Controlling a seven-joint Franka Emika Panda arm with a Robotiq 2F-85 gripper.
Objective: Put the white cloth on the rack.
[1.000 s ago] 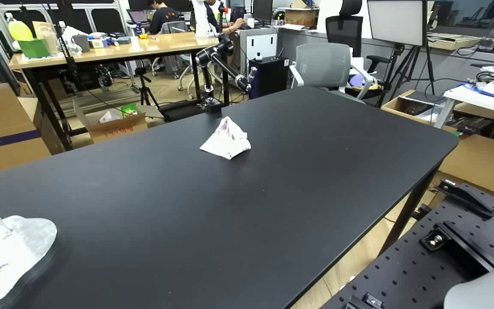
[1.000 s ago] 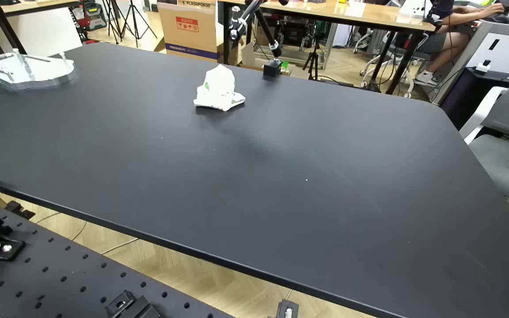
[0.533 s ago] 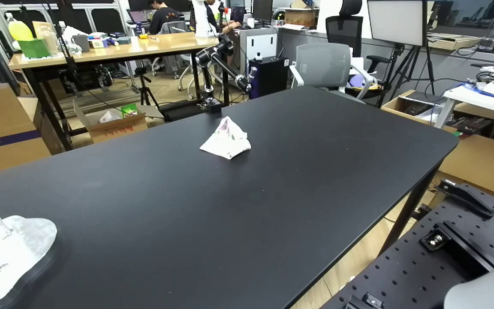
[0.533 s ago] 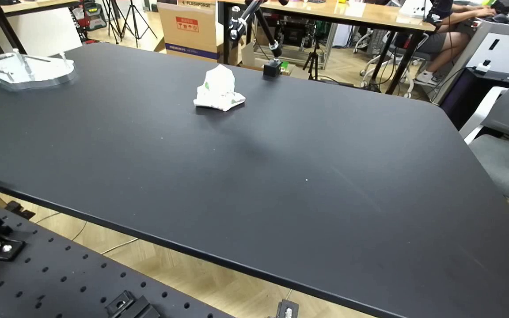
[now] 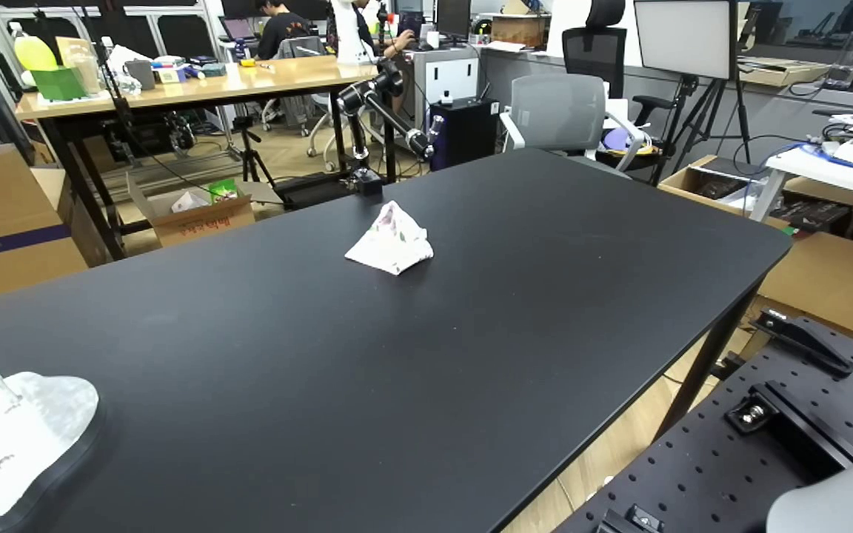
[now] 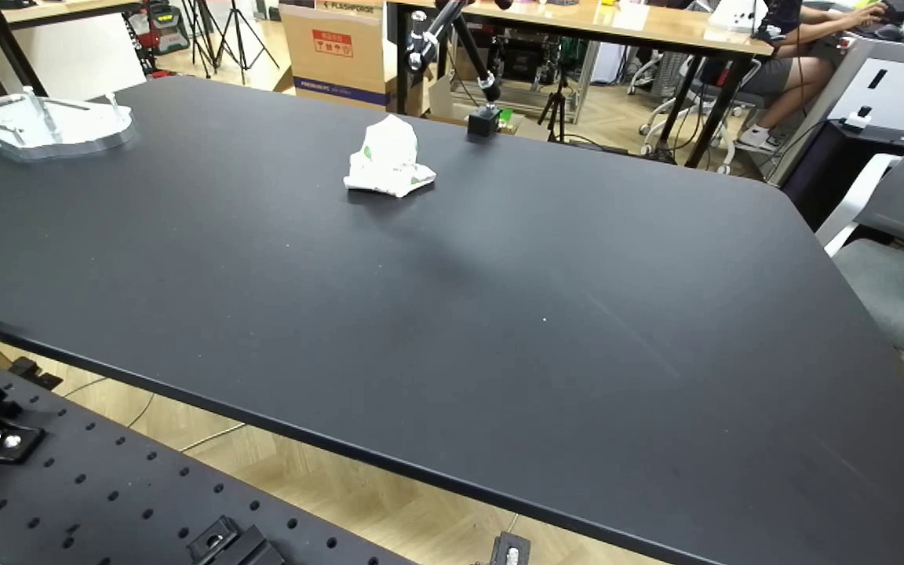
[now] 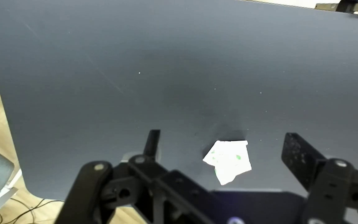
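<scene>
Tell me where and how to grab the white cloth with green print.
Probably pinch the raised peak from straight above: the cloth stands tented on the flat black table, narrowing upward, and the open black claw frames it in the wrist view.

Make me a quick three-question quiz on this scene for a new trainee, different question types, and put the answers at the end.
1. Fill in the blank: in the wrist view, the printed marks on the white cloth are ____.
2. Multiple choice: the gripper is
A. shut on the cloth
B. open
C. shut on nothing
3. True or false: the cloth lies on the pegged rack.

Key:
1. Green.
2. B.
3. False; it rests on the black table, apart from the rack.
</scene>
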